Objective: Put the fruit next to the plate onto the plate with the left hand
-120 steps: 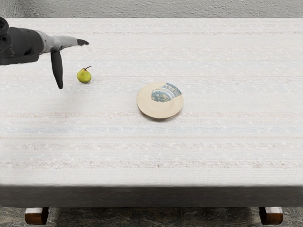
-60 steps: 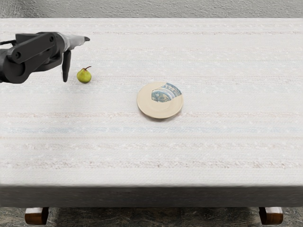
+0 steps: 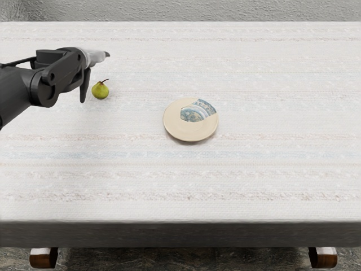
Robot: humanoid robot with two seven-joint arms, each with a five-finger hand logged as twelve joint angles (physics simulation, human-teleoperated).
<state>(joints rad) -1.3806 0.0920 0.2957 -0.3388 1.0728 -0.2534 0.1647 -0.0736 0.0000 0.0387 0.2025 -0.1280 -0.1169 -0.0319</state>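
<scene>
Green-yellow pear (image 3: 100,90), little brown stem up, sits on the pale woven tablecloth (image 3: 254,169) exactly where it was a second ago, well apart from the round cream plate with the blue-patterned patch (image 3: 190,119) to its right. What's changed is the arm: the dark left hand (image 3: 79,66) has swung in from the left edge and now hovers just beside the pear. No contact that I can see, so the grasp looks yet to come. Fingers (image 3: 85,90) are spread and holding nothing: one reaches out beyond the pear's far side, another hangs down just left of it. Right arm isn't showing.
</scene>
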